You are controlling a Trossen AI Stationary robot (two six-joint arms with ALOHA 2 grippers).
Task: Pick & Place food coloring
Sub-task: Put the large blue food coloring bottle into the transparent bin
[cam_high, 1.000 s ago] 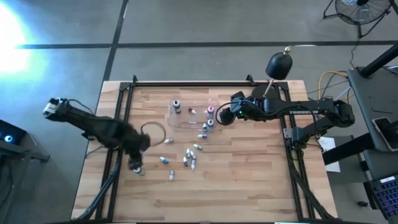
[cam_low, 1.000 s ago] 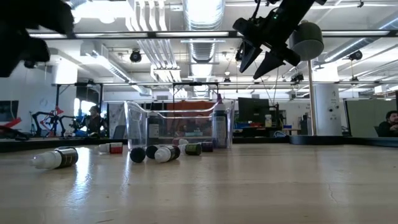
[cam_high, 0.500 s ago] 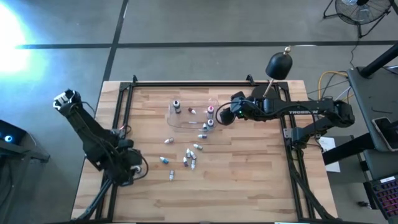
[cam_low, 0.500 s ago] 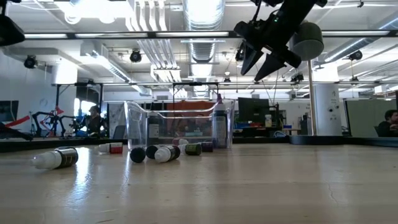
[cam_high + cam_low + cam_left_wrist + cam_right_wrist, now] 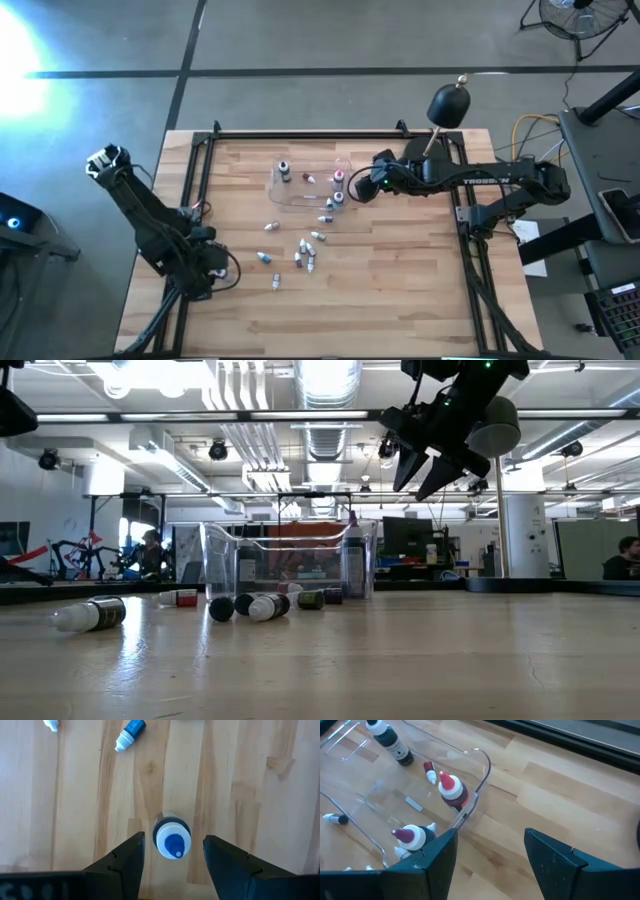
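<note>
Several tiny white-capped food coloring bottles point(image 5: 302, 250) lie scattered on the wooden table point(image 5: 400, 290) | low: right gripper point(image 5: 425, 470) open, empty, above clear plastic tray point(image 5: 290, 565) | left wrist: left gripper point(image 5: 174, 851) wide, straddling upright blue-tipped bottle point(image 5: 173, 839); light, slick, pinch its body

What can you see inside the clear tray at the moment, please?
In the tray, three bottles stand upright: a black one, a red-capped one and a purple-capped one. A small red bottle lies flat. The right claw hides the near corner.

Small white-capped food coloring bottles point(image 5: 303, 251) lie scattered mid-table, all on their sides.
</note>
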